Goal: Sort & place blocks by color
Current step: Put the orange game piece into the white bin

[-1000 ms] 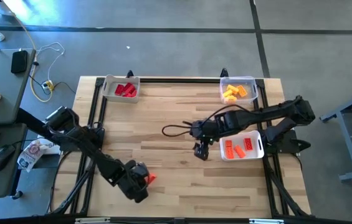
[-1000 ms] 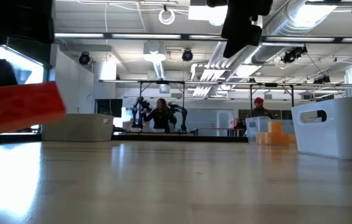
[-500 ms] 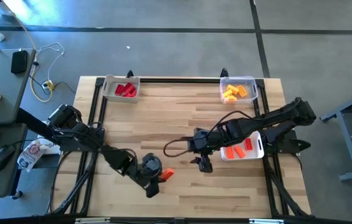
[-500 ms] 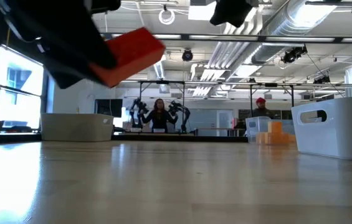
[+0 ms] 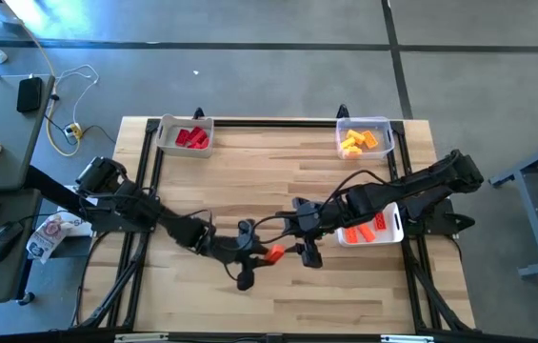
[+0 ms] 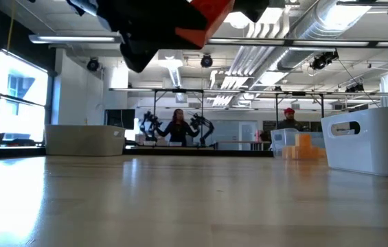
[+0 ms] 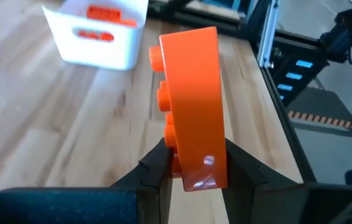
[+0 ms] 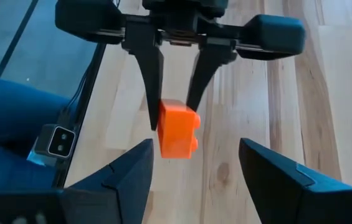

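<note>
My left gripper is in the middle of the table, toward the near edge, shut on an orange block. The block is raised above the wood, as the low view shows at its top. My right gripper is open and faces the left gripper from the right. Its fingers stand apart on either side of the block, a little short of it. Three bins hold blocks: red, yellow-orange and orange-red. My left gripper pinches the orange block between its two fingers, one on the studded face and one on the opposite flat face, at the block's near end. The fingers come about level from the table's left. The block sticks out past the fingertips, clear of the table.
The white bin of orange-red blocks sits by the table's right edge, just on the near side of my right arm. The two other bins stand in the far corners. A black cable loops over the wood beside the right arm. Bare wood lies between the bins.
My left gripper has carried the orange block from the near-left part of the table toward the right, raising it as it went, and now meets the right gripper mid-table. My right gripper has moved a little toward the near edge.
</note>
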You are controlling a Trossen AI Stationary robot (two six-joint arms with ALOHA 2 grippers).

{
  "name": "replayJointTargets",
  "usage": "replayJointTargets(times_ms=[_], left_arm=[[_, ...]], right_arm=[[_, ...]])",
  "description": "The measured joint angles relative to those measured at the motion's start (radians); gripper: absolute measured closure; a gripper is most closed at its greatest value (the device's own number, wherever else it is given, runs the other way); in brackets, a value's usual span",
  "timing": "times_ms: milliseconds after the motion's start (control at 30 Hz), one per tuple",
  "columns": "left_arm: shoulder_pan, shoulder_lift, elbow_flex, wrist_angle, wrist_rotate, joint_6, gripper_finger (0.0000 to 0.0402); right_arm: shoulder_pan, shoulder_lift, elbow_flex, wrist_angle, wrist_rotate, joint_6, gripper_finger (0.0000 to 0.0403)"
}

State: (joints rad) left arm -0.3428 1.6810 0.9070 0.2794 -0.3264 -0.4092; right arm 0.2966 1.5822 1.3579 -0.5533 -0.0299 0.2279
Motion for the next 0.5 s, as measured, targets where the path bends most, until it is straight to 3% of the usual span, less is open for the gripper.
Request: replayJointTargets(times_ms=[500], left_arm=[[0.066,0.000,-0.001,0.068,-0.037,0.164,0.0323]], right_arm=[[-0.007,0.000,0.000,0.000,0.001,-0.001,0.0181]])
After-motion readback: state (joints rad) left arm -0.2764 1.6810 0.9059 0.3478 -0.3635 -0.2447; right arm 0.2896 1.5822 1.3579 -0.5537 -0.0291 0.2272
